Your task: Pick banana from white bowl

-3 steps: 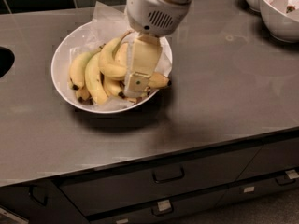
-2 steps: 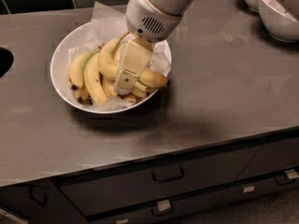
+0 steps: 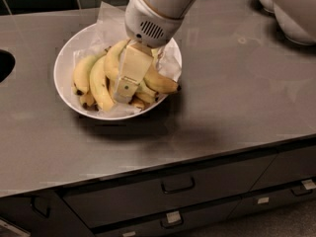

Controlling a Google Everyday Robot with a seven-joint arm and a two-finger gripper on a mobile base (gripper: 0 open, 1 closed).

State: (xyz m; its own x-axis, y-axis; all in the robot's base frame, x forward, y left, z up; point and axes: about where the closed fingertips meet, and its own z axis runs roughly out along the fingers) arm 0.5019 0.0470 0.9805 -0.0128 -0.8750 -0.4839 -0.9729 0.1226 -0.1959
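Observation:
The white bowl (image 3: 66, 68), wide, shallow and lined with crumpled white paper, sits at the left middle of the grey counter and holds several bananas. A curved yellow banana (image 3: 160, 82) with a dark blunt tip runs from under my gripper out to the bowl's right rim. A greener-tinged banana (image 3: 81, 73) and a plump yellow one (image 3: 100, 83) lie to the left. My gripper (image 3: 123, 94) reaches down from the white arm over the middle of the pile, tilted to the left, still above the bananas.
Other white bowls (image 3: 291, 14) stand at the back right corner. A dark sink opening (image 3: 5, 65) is at the left edge. The counter's front edge runs above drawers with handles (image 3: 177, 184). Dark tiles line the back wall.
My gripper has moved left across the bowl and tilted further, from the right side of the pile to its middle. The bananas and bowl have stayed about where they were.

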